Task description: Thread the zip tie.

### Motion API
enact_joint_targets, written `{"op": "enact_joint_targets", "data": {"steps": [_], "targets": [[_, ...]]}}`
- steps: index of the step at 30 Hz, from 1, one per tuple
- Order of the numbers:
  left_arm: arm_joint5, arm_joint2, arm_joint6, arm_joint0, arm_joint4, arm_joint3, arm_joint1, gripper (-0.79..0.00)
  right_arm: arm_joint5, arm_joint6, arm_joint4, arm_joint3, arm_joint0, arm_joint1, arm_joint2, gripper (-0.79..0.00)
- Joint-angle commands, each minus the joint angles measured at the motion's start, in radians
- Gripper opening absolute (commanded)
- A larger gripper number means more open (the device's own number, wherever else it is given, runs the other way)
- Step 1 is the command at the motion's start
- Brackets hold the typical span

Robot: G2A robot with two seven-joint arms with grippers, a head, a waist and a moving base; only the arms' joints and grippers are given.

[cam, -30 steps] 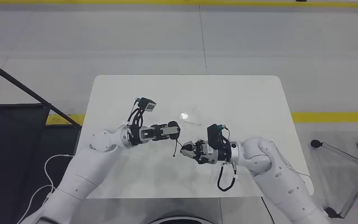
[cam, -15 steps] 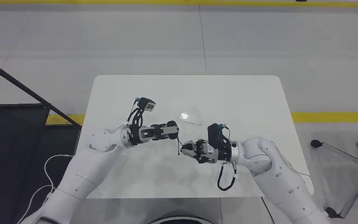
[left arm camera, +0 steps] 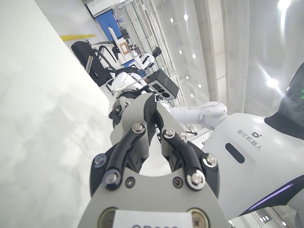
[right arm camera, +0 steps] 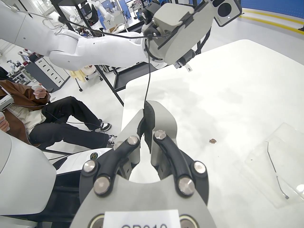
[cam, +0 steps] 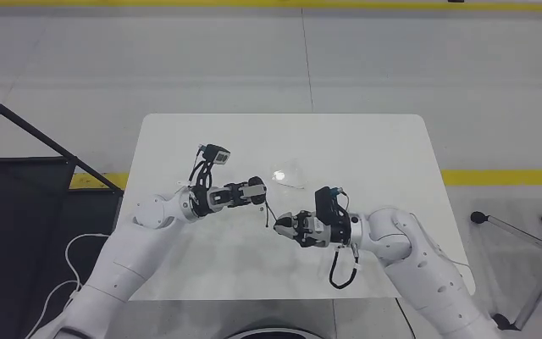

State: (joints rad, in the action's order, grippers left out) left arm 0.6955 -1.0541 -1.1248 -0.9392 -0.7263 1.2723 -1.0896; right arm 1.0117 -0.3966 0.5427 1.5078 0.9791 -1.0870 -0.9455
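Two pinches at once: left gripper (left arm camera: 152, 102) and right gripper (right arm camera: 145, 106) each clamp tight on the black zip tie (right arm camera: 148, 72) (a thin strand), which spans the gap between them above the white surface (cam: 381, 152).

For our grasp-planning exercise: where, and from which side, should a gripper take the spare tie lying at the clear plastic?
Likely mid-strap, from above: the spare tie lies flat at the clear plastic, leaving no side to slip under, and its small head gives little to pinch.
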Motion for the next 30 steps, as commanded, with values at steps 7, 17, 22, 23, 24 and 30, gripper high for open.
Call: {"op": "enact_joint_targets", "data": {"steps": [7,17,22,23,24,30], "targets": [[0.032,-0.03,0.032,0.007,0.015,-0.039,0.001,-0.785,0.001,0.004,-0.027,0.051,0.011,0.016,0.009,-0.785],[0.058,-0.056,0.058,0.002,0.046,-0.063,0.002,-0.785,0.001,0.031,-0.066,0.127,0.032,0.057,0.013,-0.785],[0.063,-0.065,0.063,-0.001,0.046,-0.068,0.001,-0.785,0.001,0.053,-0.08,0.16,0.038,0.082,0.02,-0.785],[0.063,-0.066,0.064,-0.001,0.044,-0.069,0.001,-0.785,0.001,0.057,-0.08,0.165,0.039,0.086,0.021,-0.785],[0.064,-0.068,0.064,-0.001,0.046,-0.07,0.001,-0.785,0.001,0.063,-0.08,0.17,0.039,0.091,0.024,-0.785],[0.064,-0.071,0.064,-0.002,0.046,-0.072,-0.001,-0.785,0.001,0.096,-0.074,0.182,0.035,0.116,0.043,-0.785]]}}
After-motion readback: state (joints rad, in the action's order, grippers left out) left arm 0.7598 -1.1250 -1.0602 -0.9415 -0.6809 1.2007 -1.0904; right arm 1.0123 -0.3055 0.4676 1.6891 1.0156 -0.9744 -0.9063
